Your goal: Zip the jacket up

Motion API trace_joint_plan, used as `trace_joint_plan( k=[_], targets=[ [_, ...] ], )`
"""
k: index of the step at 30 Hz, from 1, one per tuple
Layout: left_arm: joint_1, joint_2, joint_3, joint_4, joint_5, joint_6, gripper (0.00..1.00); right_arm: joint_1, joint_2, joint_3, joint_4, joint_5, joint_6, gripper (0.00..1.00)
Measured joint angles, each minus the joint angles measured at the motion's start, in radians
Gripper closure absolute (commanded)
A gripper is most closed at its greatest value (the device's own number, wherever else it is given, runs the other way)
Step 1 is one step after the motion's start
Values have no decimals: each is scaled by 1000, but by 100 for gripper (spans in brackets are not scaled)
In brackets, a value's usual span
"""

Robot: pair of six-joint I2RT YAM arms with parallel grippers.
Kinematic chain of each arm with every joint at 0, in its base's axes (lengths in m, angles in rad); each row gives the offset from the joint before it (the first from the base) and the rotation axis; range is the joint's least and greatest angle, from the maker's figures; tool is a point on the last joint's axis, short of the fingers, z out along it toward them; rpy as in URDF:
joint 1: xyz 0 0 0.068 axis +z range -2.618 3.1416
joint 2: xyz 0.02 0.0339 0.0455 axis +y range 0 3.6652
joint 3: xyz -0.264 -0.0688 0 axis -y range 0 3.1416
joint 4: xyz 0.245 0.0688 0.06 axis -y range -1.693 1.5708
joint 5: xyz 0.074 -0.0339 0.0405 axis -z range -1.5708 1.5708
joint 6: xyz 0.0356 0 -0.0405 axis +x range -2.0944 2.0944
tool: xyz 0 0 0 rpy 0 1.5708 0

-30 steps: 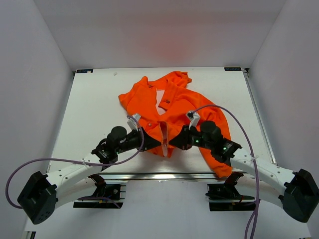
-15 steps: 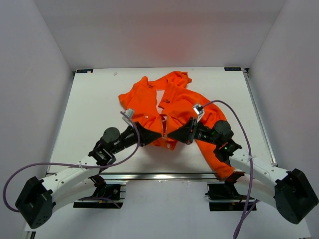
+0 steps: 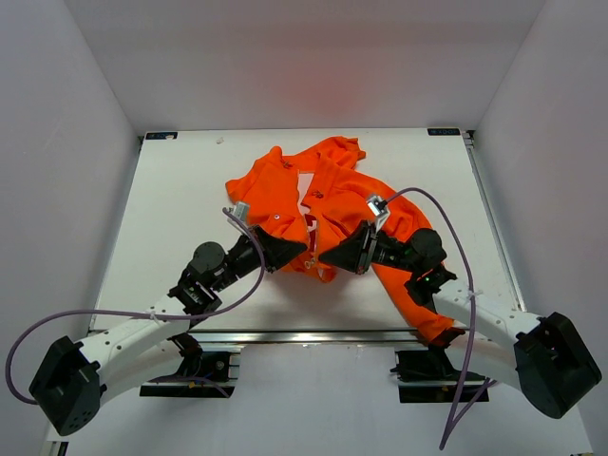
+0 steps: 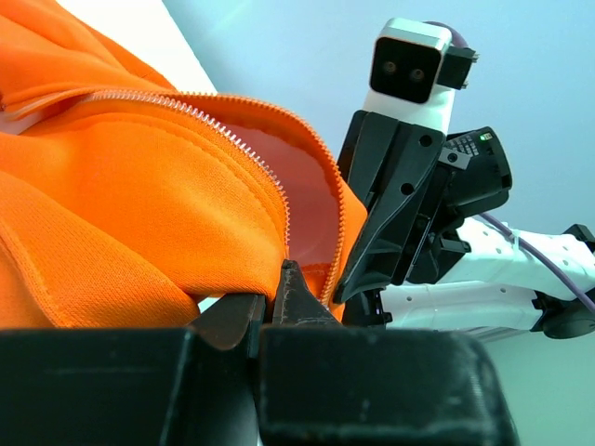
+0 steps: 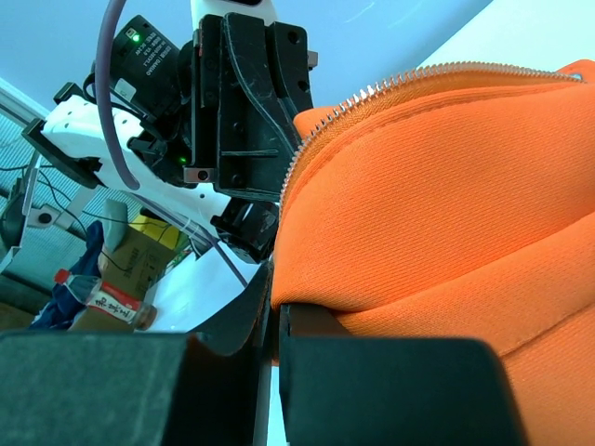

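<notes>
The orange jacket [image 3: 334, 195] lies crumpled on the white table [image 3: 171, 209], its front open with the zipper teeth [image 4: 232, 135] apart. My left gripper [image 3: 302, 253] is shut on the left front edge near the hem, fabric [image 4: 139, 214] bunched over its jaws. Facing it, my right gripper [image 3: 325, 258] is shut on the right front edge [image 5: 437, 186]. Both pinched edges are lifted off the table, a few centimetres apart. In the left wrist view the right gripper [image 4: 349, 288] shows just behind the open zipper.
White walls enclose the table on three sides. A sleeve [image 3: 418, 299] of the jacket runs under the right arm toward the near edge [image 3: 304, 334]. Purple cables [image 3: 446, 228] loop from both wrists.
Both grippers have moved away from the near edge and risen with the jacket's front edges in them, pulling the hem up and back.
</notes>
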Motion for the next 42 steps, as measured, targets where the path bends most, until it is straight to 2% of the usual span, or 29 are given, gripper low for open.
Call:
trace_joint_plan(
  k=[14,42],
  targets=[
    [0,22,0,67,8,-8,100,-6,64,0,127,14,38,100],
    [0,22,0,95,16,-23,100,-17,91,21,192,36,59,100]
  ],
)
